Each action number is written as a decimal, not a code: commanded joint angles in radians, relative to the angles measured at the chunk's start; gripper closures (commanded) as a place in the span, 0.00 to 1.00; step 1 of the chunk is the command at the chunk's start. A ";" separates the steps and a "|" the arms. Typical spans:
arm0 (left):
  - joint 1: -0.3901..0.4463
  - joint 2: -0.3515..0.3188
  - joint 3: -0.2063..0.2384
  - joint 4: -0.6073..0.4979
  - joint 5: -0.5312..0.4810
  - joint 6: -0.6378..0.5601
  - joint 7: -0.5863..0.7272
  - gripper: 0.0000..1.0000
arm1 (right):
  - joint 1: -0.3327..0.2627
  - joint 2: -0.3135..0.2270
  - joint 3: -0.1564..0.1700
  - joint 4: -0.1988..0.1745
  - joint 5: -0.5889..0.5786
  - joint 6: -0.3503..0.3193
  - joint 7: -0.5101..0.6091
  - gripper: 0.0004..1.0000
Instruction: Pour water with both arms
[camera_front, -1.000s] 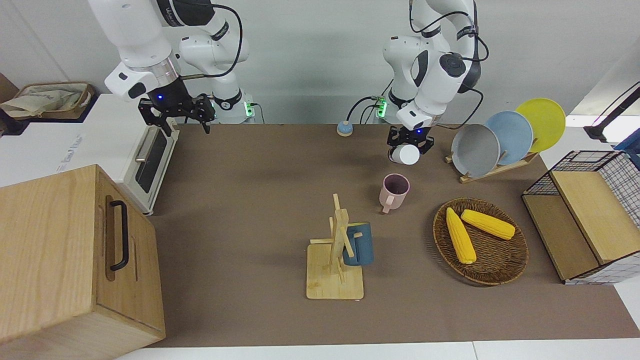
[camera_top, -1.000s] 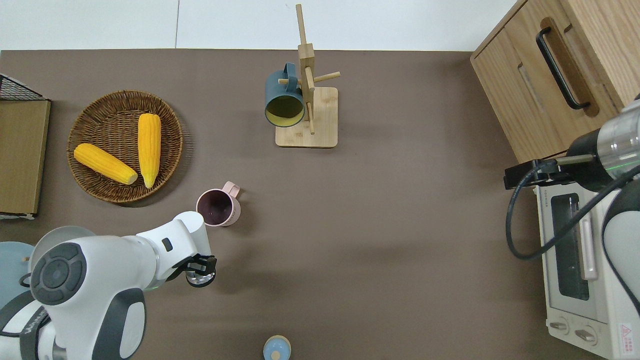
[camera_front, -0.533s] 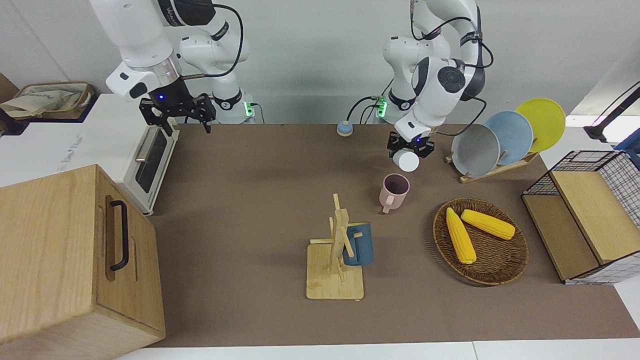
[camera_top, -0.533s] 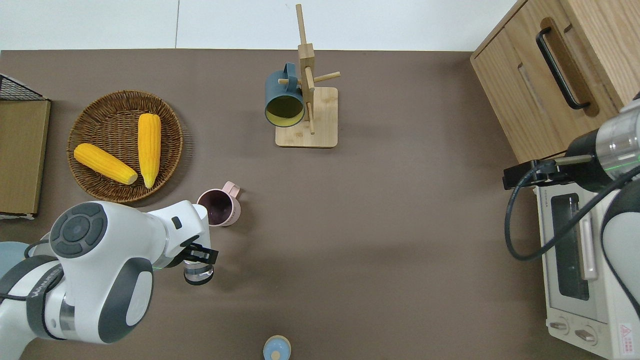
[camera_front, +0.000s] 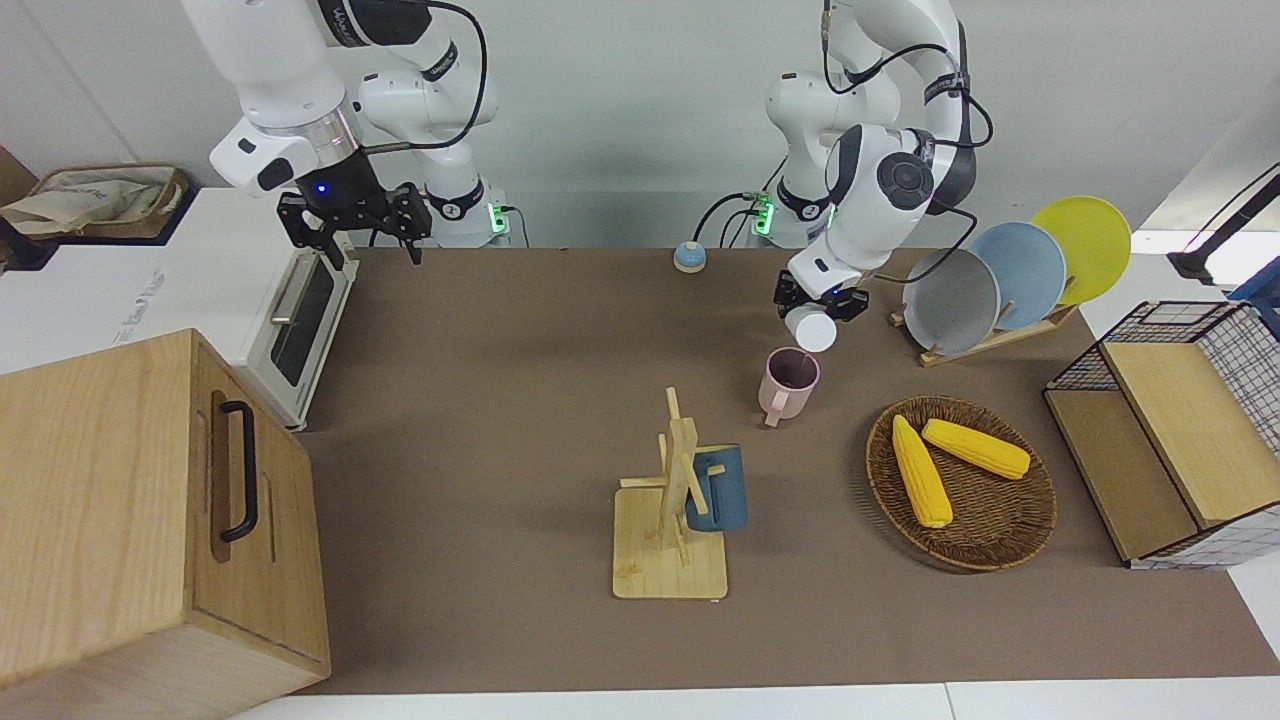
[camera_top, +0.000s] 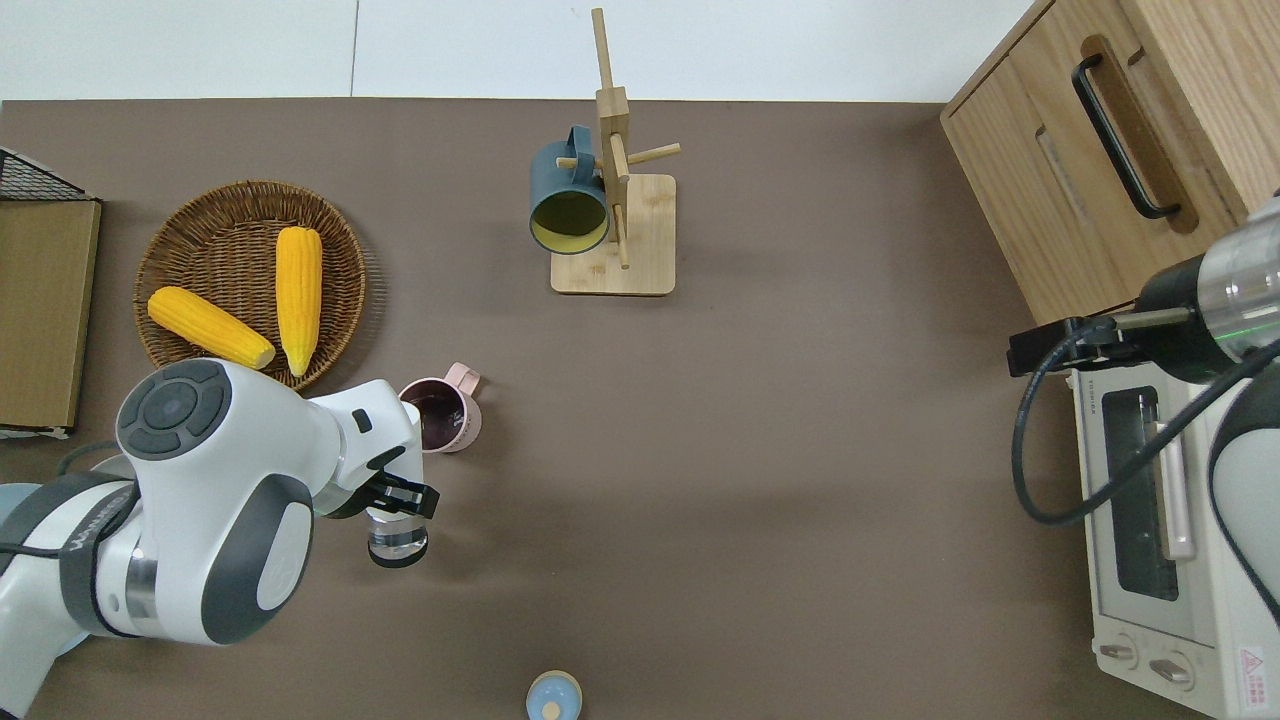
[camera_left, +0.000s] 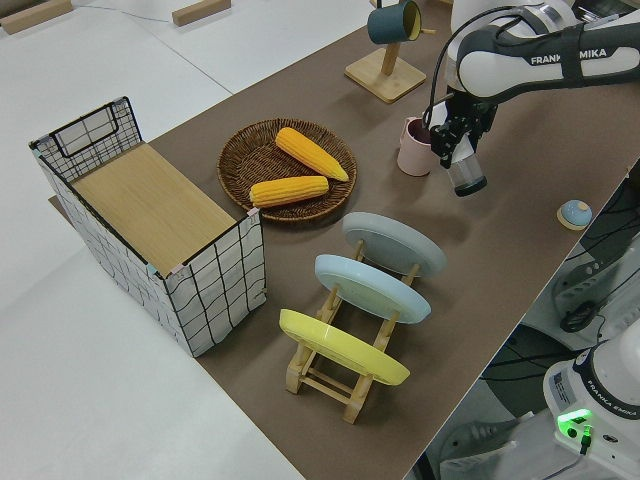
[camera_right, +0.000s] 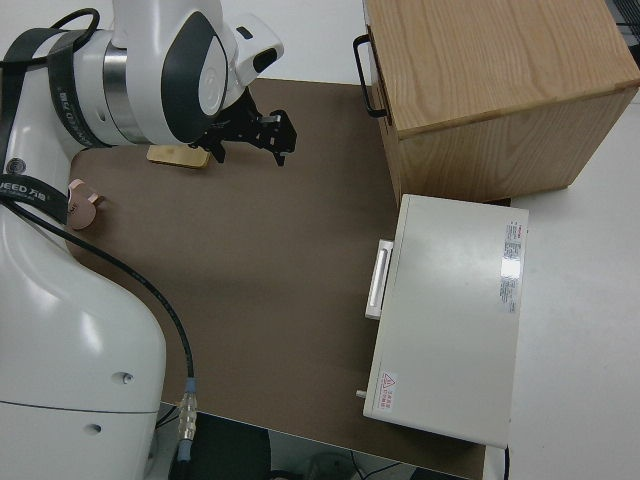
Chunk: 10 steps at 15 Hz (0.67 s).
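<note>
Gripping a tilted clear glass (camera_top: 397, 538), the left pincer (camera_top: 398, 503) hangs beside the pink mug (camera_top: 441, 414); right arm parked.

Front faces robots across table; overhead straight down; left side raised, diagonal; right side above right arm; front and overhead share round wicker basket (camera_front: 962, 483) (camera_top: 250, 292)
</note>
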 joint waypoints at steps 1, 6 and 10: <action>0.000 0.011 0.003 0.046 0.035 -0.052 -0.026 1.00 | -0.007 -0.009 0.006 0.001 0.007 -0.012 -0.002 0.01; -0.002 0.011 0.001 0.048 0.035 -0.063 -0.029 1.00 | -0.007 -0.007 0.006 0.001 0.007 -0.010 -0.002 0.01; -0.006 0.013 0.001 0.050 0.035 -0.083 -0.041 1.00 | -0.007 -0.007 0.006 0.001 0.007 -0.010 -0.002 0.01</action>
